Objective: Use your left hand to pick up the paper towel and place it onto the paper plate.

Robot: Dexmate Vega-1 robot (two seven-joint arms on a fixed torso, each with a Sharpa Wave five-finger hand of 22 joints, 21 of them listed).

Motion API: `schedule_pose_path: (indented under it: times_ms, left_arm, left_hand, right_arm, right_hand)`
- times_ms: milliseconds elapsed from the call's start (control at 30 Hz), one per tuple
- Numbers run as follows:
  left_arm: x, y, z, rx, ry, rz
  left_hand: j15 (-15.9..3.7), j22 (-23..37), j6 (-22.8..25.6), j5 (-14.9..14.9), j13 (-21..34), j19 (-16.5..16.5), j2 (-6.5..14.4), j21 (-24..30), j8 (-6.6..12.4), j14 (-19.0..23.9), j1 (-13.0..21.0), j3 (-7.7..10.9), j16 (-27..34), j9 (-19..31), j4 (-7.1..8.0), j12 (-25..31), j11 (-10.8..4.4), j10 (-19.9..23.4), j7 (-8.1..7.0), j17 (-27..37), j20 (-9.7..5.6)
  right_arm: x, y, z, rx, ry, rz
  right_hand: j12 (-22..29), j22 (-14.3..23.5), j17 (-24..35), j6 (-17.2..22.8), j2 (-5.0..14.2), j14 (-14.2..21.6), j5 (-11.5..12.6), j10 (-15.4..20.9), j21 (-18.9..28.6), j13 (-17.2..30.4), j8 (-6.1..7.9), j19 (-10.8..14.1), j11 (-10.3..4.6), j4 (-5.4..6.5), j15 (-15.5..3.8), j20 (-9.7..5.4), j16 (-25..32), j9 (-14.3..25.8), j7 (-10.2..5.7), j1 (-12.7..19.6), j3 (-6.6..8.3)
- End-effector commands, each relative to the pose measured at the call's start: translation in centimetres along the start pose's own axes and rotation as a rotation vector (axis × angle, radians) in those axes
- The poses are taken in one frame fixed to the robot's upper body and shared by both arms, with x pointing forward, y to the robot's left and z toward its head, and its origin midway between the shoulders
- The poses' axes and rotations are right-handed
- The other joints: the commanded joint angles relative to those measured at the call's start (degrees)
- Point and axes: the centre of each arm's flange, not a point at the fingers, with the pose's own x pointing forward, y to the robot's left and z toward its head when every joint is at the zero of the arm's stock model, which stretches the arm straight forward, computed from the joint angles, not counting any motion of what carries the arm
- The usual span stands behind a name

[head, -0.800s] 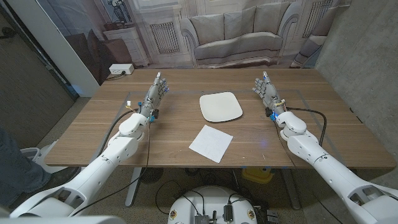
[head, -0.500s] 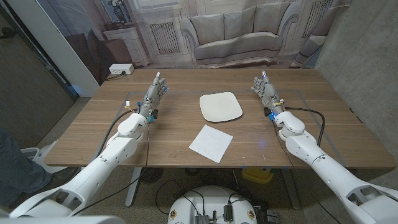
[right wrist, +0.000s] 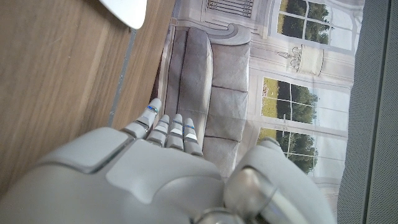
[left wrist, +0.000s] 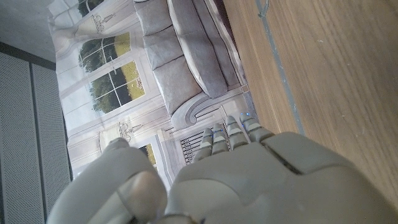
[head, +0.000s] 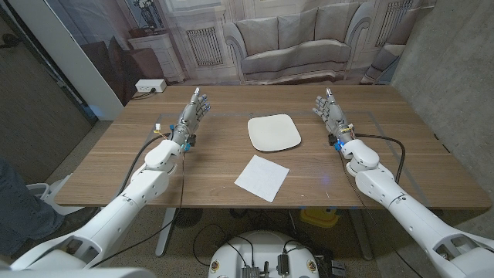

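Paper towel (head: 262,177) is lying flat near the table's front edge, its square turned corner-forward like a diamond, just in front of the paper plate (head: 273,132) and apart from it. Left hand (head: 193,116) is standing well apart at the far left, fingers extended and apart, gripping nothing; right hand (head: 329,113) is mirroring it on the far right, likewise gripping nothing. From the left hand the towel is sitting inward and back toward the robot, so the reach probably calls for drawing back and toward centre.
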Motion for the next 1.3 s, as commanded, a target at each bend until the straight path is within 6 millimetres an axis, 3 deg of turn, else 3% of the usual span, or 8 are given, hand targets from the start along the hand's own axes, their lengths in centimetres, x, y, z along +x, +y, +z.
schedule_pose_path:
  times_ms: [33,600,1300]
  left_arm:
    - [-0.9,-0.1,0.8,-0.040,-0.050,-0.026]
    - [-1.5,-1.0,1.9,0.016,-0.122,-0.069]
    - [-4.0,-1.8,2.7,0.082,-0.186,-0.093]
  left_hand:
    - [-0.03,0.2,0.9,0.4,0.3,0.7,0.3,0.6,0.31,0.7,0.9,0.18,0.6,0.2,-0.49,0.4,0.00,1.2,0.18,0.1,-1.13]
    - [-0.46,0.2,2.2,0.4,0.3,1.6,0.8,0.7,0.52,2.1,2.1,0.45,0.7,0.2,-1.15,0.6,-0.15,2.6,0.05,0.1,-1.09]
    - [-0.64,0.2,3.3,0.3,0.3,2.8,1.2,0.9,0.61,3.2,3.6,0.72,0.6,0.2,-1.93,0.6,-0.08,3.6,-0.07,0.0,-0.70]
  right_arm:
    - [-0.1,0.2,0.4,0.001,-0.012,-0.005]
    - [-0.9,0.1,0.5,0.004,-0.030,-0.040]
    - [-1.9,0.1,0.3,0.024,-0.043,-0.071]
  right_hand:
    - [0.2,0.2,0.2,0.6,0.32,0.7,0.5,0.5,-0.3,0.1,0.34,0.6,0.01,0.17,-0.04,-1.56,0.2,0.1,-0.14,0.4,-0.16]
    - [0.2,0.3,0.2,0.8,0.54,1.0,0.6,0.6,-0.7,0.1,0.41,0.9,-0.03,0.03,-0.04,-1.47,0.2,0.1,-0.07,0.5,-0.19]
    - [0.4,0.3,0.1,1.1,0.69,1.5,0.6,1.2,-1.1,0.1,0.47,1.4,0.11,-0.12,-0.08,-1.52,0.3,0.1,-0.13,0.6,-0.28]
